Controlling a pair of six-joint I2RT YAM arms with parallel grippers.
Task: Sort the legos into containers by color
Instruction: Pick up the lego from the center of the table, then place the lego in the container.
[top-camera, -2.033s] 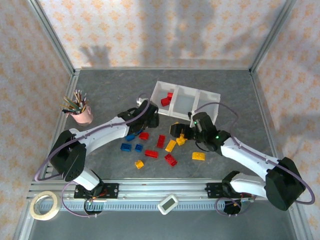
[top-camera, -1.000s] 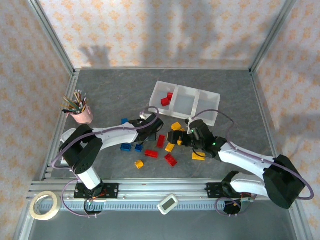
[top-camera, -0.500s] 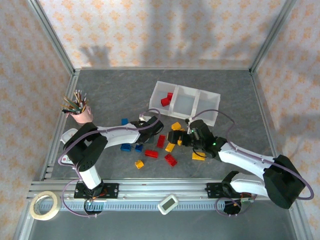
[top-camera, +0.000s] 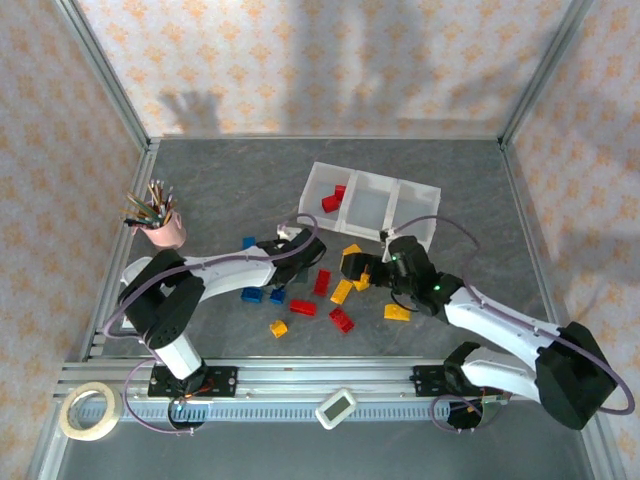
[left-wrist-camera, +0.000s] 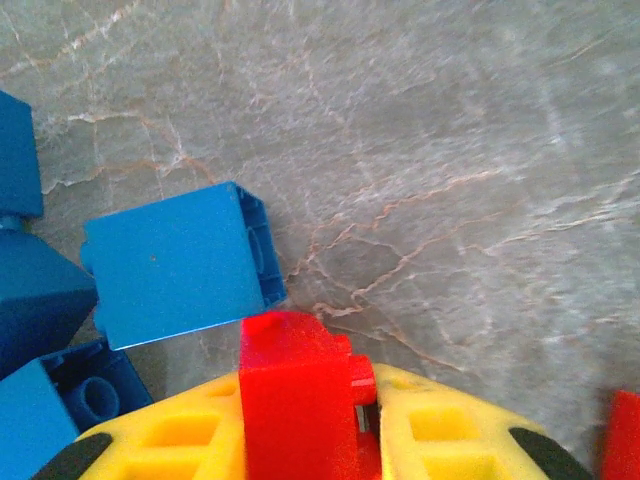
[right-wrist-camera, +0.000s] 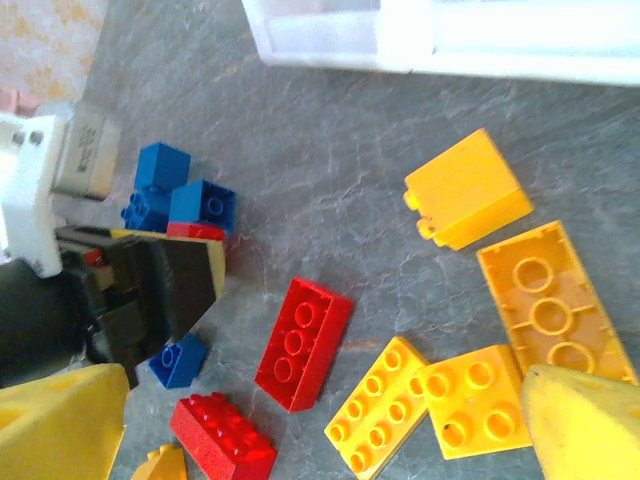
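- Nearest: loose bricks on the surface (top-camera: 215, 190), e.g. a small yellow brick (top-camera: 278, 327) and a red brick (top-camera: 342, 319).
- Left jaws, mid-surface: narrow, clamped on a red block (left-wrist-camera: 295, 400), low over the surface, w/ a blue cube (left-wrist-camera: 175, 265) just beside it.
- Right jaws, just right of them: wide, holding nothing. A square yellow brick (right-wrist-camera: 472, 402) lies btwn the tips, nearer the right one, w/ a long yellow brick (right-wrist-camera: 378, 405) touching its left side, long axis diagonal.
- Far: tray (top-camera: 368, 205), w/ red pieces (top-camera: 332, 200) in its left compartment.
- Judgement: the red block prob. goes to that compartment, far-right of the left jaws; the left arm is the nearer one.
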